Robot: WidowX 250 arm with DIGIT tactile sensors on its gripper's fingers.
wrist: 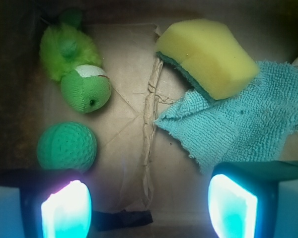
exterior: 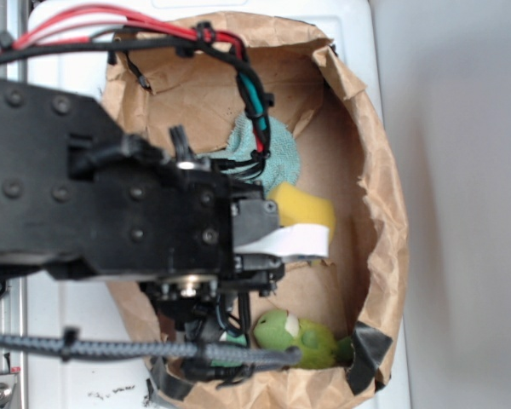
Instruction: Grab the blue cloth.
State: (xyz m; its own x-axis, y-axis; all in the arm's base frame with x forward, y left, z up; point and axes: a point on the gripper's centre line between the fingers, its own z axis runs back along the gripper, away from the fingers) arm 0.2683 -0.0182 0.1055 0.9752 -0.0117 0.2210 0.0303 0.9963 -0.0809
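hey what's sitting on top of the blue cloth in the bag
The yellow sponge lies on the blue cloth, overlapping its upper edge. How far the cloth runs beneath the sponge is hidden.

Exterior: arm (exterior: 111,196) is blocking most of blue cloth (exterior: 268,153) and green ball (exterior: 230,339). Wrist: sponge (wrist: 208,57) is covering cloth's upper edge; frame is cropping cloth's right side.

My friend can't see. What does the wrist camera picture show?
A blue cloth lies on the brown paper floor of a bag, with a yellow sponge resting on its upper edge. To the left are a green plush toy and a green textured ball. The gripper's two fingers hang open at the bottom, holding nothing.
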